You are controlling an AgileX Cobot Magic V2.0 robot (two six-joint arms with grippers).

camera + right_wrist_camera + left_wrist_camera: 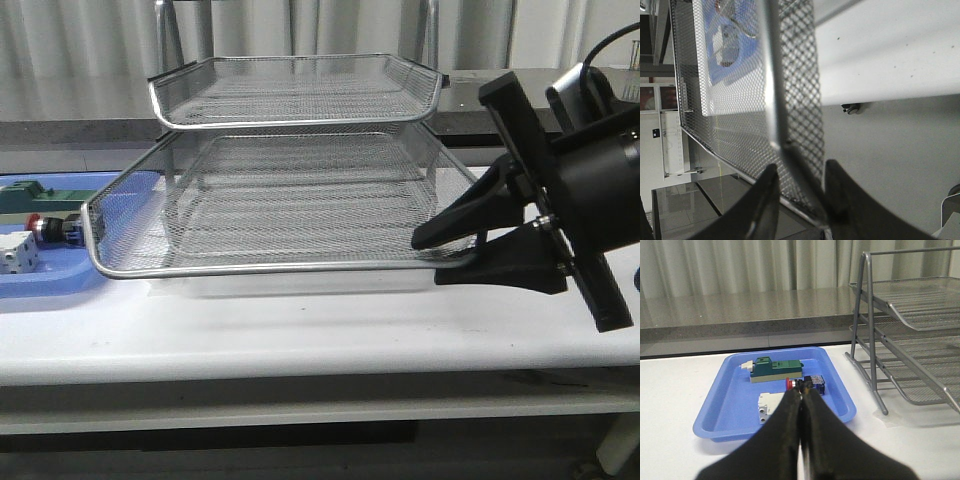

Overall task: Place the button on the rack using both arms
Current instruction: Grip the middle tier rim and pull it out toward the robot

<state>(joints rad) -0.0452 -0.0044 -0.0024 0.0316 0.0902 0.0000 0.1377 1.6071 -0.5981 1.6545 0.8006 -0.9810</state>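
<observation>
From my remote station, the right end effector (440, 258) straddles the front right corner rim of the rack (300, 190), one finger on each side of the mesh wall. My left end effector (801, 392) hangs with fingers pressed together, empty, in front of the blue tray (730, 405) on the white counter (300, 330). The button (807, 385) lies in that tray, beside a green-and-white block (775, 370) and a white cube (767, 405).
</observation>
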